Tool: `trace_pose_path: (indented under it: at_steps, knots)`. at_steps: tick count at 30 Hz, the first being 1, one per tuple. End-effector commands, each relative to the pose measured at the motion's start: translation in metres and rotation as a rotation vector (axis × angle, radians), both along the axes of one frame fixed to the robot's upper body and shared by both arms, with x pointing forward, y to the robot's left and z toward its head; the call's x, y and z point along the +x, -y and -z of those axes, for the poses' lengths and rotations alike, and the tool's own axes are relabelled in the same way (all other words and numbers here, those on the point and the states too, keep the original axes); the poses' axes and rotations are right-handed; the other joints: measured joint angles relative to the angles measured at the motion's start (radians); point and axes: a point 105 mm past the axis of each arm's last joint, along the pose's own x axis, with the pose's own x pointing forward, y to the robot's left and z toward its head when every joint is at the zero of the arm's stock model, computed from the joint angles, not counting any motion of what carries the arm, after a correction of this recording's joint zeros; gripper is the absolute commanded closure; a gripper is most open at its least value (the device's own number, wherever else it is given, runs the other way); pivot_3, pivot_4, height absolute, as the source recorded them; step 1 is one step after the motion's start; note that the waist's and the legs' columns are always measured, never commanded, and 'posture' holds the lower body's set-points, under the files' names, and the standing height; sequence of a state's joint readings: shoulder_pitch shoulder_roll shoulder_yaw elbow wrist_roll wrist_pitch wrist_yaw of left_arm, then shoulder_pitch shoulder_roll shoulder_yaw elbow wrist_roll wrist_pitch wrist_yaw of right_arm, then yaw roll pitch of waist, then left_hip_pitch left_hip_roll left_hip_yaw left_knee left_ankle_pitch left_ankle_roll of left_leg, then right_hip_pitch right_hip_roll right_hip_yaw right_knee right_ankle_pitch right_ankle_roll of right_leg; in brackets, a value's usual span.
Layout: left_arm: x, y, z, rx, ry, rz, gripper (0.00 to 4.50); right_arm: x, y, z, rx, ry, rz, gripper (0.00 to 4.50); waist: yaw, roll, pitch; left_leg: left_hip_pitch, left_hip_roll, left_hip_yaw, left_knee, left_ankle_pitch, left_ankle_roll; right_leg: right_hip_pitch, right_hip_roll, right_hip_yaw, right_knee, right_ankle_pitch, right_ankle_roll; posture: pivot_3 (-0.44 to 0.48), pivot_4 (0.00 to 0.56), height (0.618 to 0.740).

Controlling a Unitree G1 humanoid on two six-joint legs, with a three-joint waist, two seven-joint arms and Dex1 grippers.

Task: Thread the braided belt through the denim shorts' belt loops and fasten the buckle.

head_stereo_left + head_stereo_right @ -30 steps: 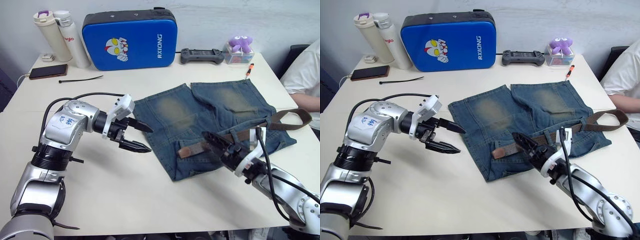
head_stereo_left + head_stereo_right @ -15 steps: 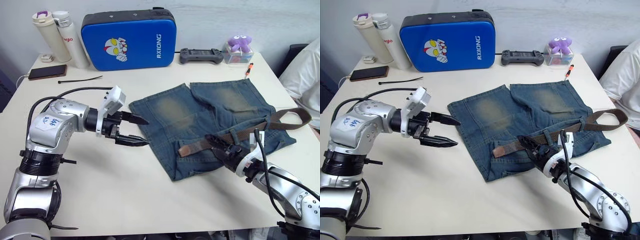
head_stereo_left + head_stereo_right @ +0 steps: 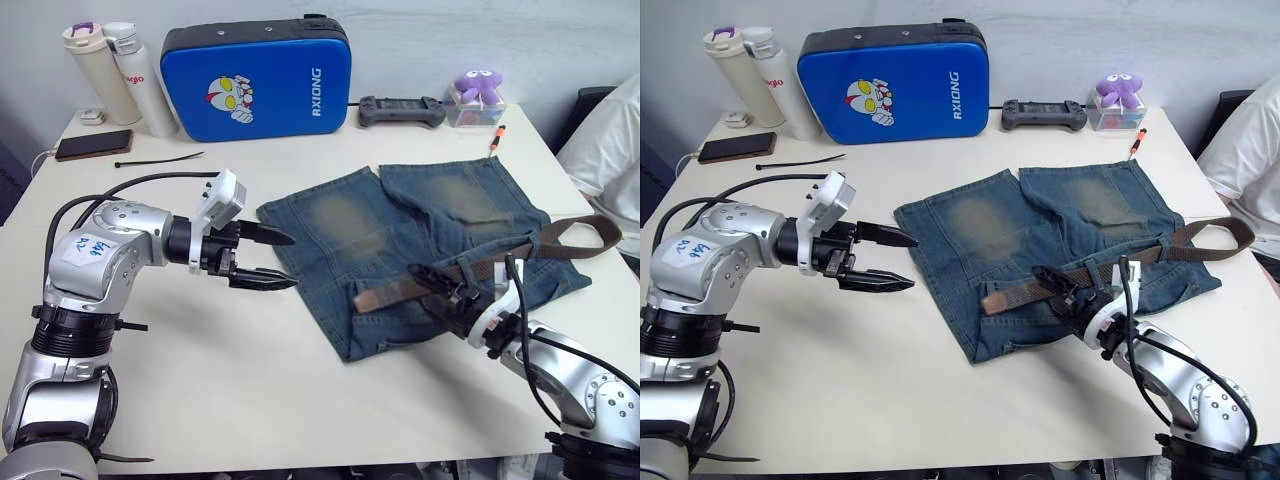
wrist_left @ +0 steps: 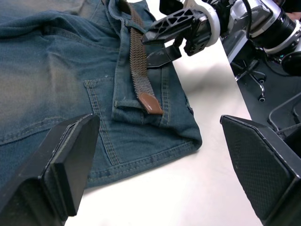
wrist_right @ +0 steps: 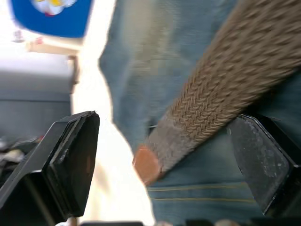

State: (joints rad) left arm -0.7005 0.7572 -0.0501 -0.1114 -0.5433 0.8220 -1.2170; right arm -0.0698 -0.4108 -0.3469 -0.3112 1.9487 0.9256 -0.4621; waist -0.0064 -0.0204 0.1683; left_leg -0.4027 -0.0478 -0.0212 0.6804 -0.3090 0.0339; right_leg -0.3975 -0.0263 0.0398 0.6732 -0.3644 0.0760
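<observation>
The denim shorts (image 3: 440, 210) lie flat on the table (image 3: 300, 400), waistband toward me. The braided belt (image 3: 495, 262) runs along the waistband, under a belt loop (image 3: 1107, 271); its tan tip (image 4: 149, 102) rests near the waistband's left end. The belt's other end curls off the shorts at the right (image 3: 585, 235). I cannot make out the buckle. My right gripper (image 3: 425, 283) is open and low over the waistband, with the strap (image 5: 211, 108) between its fingers. Left of the shorts, my left gripper (image 3: 282, 260) hovers open over bare table, pointing at the denim.
A blue case (image 3: 258, 75), two bottles (image 3: 95, 70), a phone (image 3: 82, 145) and a thin black cable tie (image 3: 160, 158) stand at the back left. A game controller (image 3: 403, 110), a purple toy (image 3: 480, 88) and an orange pen (image 3: 497, 137) lie at the back right. A person's white sleeve (image 3: 610, 130) shows at the right edge.
My left gripper has drawn back a little to the left and levelled out, still open. My right wrist has dropped lower, its fingers staying at the belt.
</observation>
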Motion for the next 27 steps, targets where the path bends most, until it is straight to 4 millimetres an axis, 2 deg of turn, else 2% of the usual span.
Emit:
trace_pose_path:
  at_steps: [1,9,10,14,16,19,22,27]
  knots:
    - [-0.006,0.0,-0.009,-0.026,0.046,-0.003,0.0,-0.002,-0.008,-0.012,0.037,0.053,-0.038,0.01,-0.001,0.0,0.0,0.0,0.0,0.0,0.0,0.0,0.0,0.0,0.0,0.0,0.0,0.0,0.0,0.0,0.15,0.74]
    - [-0.006,-0.002,-0.01,-0.026,0.056,-0.029,0.0,-0.003,-0.013,0.006,0.092,-0.019,-0.032,0.01,-0.001,0.0,0.0,0.0,0.0,0.0,0.0,0.0,0.0,0.0,0.0,0.0,0.0,0.0,0.0,0.0,0.15,0.74]
    - [-0.005,-0.002,-0.01,-0.025,0.058,-0.029,0.0,-0.002,-0.014,0.009,0.1,-0.029,-0.028,0.54,-0.001,0.0,0.0,0.0,0.0,0.0,0.0,0.0,0.0,0.0,0.0,0.0,0.0,0.0,0.0,0.0,0.15,0.74]
    - [-0.003,-0.002,-0.01,-0.02,0.063,-0.035,0.0,-0.002,-0.015,0.012,0.123,-0.041,-0.018,2.07,0.0,0.0,0.0,0.0,0.0,0.0,0.0,0.0,0.0,0.0,0.0,0.0,-0.001,0.0,0.0,0.0,0.15,0.74]
    - [-0.002,-0.002,-0.01,-0.017,0.065,-0.035,0.0,-0.001,-0.013,0.012,0.132,-0.04,0.001,3.14,0.0,0.0,0.0,0.0,0.0,0.0,0.0,0.0,0.0,0.0,0.0,0.0,-0.001,0.0,0.0,0.0,0.15,0.74]
    - [-0.001,-0.002,-0.01,-0.016,0.065,-0.035,0.0,0.001,-0.006,0.011,0.144,-0.037,0.039,4.37,0.0,0.001,0.0,0.0,0.0,0.0,0.0,0.0,0.0,0.0,0.0,0.0,-0.001,0.0,0.0,0.0,0.15,0.74]
    - [-0.001,-0.001,-0.009,-0.018,0.065,-0.034,0.0,0.001,-0.003,0.008,0.145,-0.021,0.055,4.37,-0.001,0.001,0.001,0.0,0.0,0.0,-0.001,0.0,0.0,0.0,0.0,0.0,-0.001,0.0,0.0,0.0,0.15,0.74]
    - [0.001,-0.001,-0.008,-0.016,0.066,-0.033,0.0,0.008,0.009,-0.016,0.13,0.067,0.106,4.37,0.0,0.002,0.001,0.0,0.0,0.0,0.0,0.0,0.0,0.0,0.0,0.0,-0.001,0.0,0.0,0.0,0.15,0.74]
